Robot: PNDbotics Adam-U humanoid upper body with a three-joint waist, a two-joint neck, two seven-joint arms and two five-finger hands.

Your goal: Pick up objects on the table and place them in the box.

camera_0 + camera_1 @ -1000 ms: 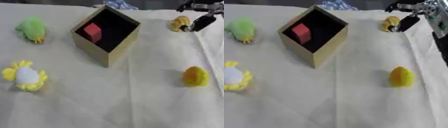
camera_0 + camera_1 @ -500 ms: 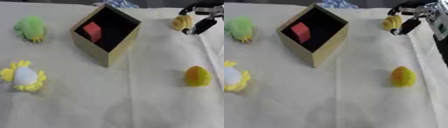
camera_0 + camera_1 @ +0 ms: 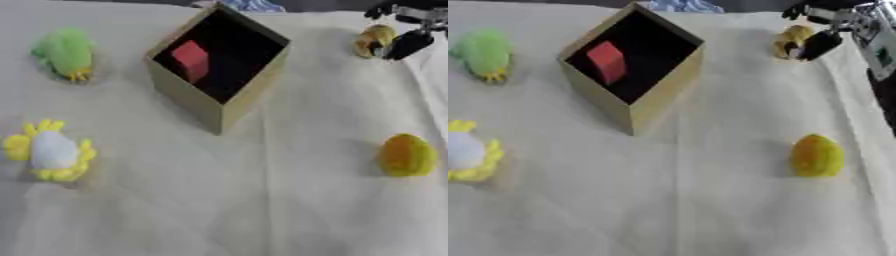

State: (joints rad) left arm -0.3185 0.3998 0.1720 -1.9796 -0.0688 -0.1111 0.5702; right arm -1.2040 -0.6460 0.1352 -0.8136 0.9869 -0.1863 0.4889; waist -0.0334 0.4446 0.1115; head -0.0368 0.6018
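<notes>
Cream cloth covers the table (image 3: pixel 262 210) from near edge to far edge, creased down the middle; contents listed from my hand outward.

Item: my right hand (image 3: pixel 820 44), far right corner, entering from the upper right. Dark fingers curl down around a small toy; the hand is still open about it, the toy not yet lifted.

Item: small yellow-brown toy (image 3: pixel 791 40), far right, lying against the left side of my right hand, fingers touching its right flank. Its long axis runs roughly near to far.

Item: open cardboard box (image 3: pixel 219 107), far centre, turned corner-on toward me, standing well to the left of the hand and slightly nearer. A red block (image 3: pixel 191 60) already lies inside, against the left inner wall.

Item: orange-yellow egg-shaped toy (image 3: pixel 406 155), right side, nearer than the hand, well apart from the box.

Item: green plush toy (image 3: pixel 65 52), far left, beyond the box from my right hand.

Item: white-and-yellow plush (image 3: pixel 51 152), left side, near.

Item: my left hand, not in sight in either view.

Working note: the box lies left and a little near of the yellow-brown toy, so the carry I judge to be a leftward sweep. My right arm is the nearer one for both right-side toys; the two left-side plush pieces would suit the left arm.
</notes>
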